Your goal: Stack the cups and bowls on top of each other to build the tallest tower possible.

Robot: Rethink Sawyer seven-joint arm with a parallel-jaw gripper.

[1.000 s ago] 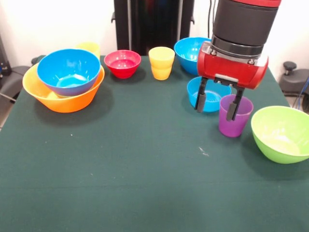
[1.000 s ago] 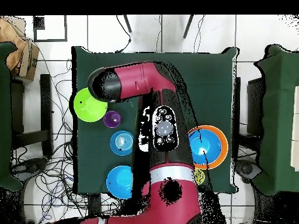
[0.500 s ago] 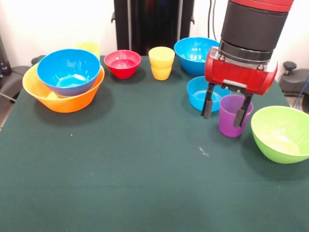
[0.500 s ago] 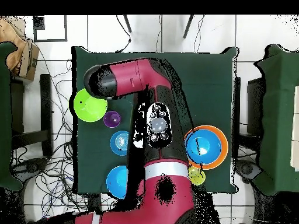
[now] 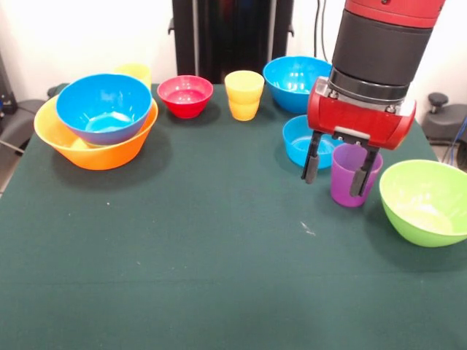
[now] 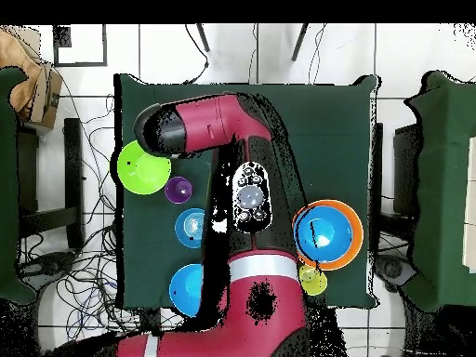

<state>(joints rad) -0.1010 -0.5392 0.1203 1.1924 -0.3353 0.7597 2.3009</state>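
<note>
Beside shallow blue bowl (image 5: 306, 141): translucent purple cup (image 5: 354, 175), seemingly upright.

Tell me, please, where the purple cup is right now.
In the front view the purple cup stands right of centre, between the shallow blue bowl and the lime green bowl, behind the open hand.

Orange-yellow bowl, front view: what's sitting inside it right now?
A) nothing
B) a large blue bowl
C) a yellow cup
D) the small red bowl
B: a large blue bowl is nested inside the orange-yellow bowl at the table's left, while the small red bowl and the yellow cup stand apart on the cloth.
</note>
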